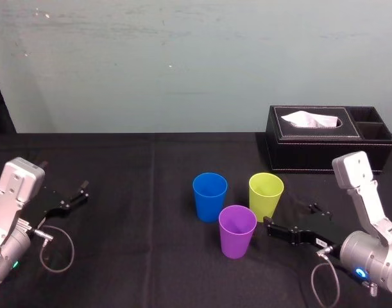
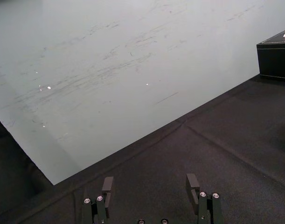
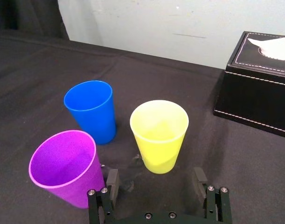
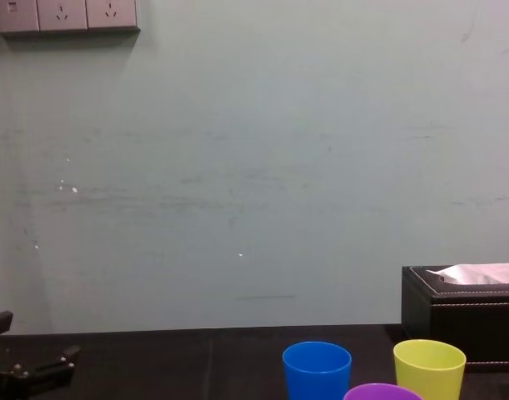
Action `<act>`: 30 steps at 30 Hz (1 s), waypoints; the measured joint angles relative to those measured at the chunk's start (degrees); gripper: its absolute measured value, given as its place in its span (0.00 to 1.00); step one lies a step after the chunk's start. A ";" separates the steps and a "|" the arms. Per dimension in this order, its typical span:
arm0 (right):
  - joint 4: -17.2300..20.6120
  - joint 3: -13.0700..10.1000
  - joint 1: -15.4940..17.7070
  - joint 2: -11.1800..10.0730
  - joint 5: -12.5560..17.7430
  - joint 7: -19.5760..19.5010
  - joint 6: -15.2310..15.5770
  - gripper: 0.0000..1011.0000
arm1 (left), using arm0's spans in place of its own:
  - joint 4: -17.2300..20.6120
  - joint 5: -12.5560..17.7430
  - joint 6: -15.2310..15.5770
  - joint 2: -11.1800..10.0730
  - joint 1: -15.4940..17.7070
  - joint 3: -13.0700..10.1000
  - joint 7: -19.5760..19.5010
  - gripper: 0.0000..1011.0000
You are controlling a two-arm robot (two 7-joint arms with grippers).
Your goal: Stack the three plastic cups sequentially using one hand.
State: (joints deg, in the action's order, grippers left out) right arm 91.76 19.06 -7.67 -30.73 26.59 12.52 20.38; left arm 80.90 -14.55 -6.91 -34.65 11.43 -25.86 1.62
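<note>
A: Nearest to us, what are we seeing?

B: We are seeing the right gripper (image 1: 292, 215) lying low over the black table (image 1: 151, 256) at our right, its fingers (image 3: 112, 181) spread wide and gripping nothing. One fingertip is sitting just beside the purple cup (image 1: 237, 231); we cannot tell whether it is touching.

A: And the left side?

B: The left gripper (image 1: 64, 176) is resting well apart at the table's left, also spread open and empty. Between it and the cups, a broad stretch of bare cloth is lying open.

A: How are the cups standing?

B: All three are standing upright, mouths up, in a tight triangle near the table's middle. The purple cup is sitting nearest us. Behind it, the blue cup (image 1: 210, 196) is standing to the left and the yellow-green cup (image 1: 265, 194) to the right, with a narrow gap showing between those two. In the right wrist view, the yellow-green cup is standing just ahead of the open fingers.

A: Farther back?

B: The tissue box (image 1: 324, 147) is sitting behind and to the right of the yellow-green cup, a strip of cloth separating them. Beyond it, the table's far edge is running against the pale wall (image 1: 183, 64).
</note>
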 joint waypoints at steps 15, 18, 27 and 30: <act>-5.97 -0.74 -1.62 4.54 -2.12 1.13 -4.50 0.99 | 0.00 0.00 0.00 0.00 0.00 0.00 0.00 0.99; -6.80 -0.92 -1.73 5.09 -2.44 1.85 -5.55 0.99 | 0.00 0.00 0.00 0.00 0.00 0.00 0.00 0.99; -8.17 -1.01 -2.26 6.26 -4.12 2.91 -6.61 0.99 | 0.00 0.00 0.00 0.00 0.00 0.00 0.00 0.99; -8.55 -0.94 -2.56 6.71 -4.90 3.14 -6.73 0.99 | 0.00 0.00 0.00 0.00 0.00 0.00 0.00 0.99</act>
State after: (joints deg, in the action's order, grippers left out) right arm 83.21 18.12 -10.23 -24.01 21.69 15.66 13.64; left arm 80.90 -14.55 -6.91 -34.64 11.43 -25.86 1.62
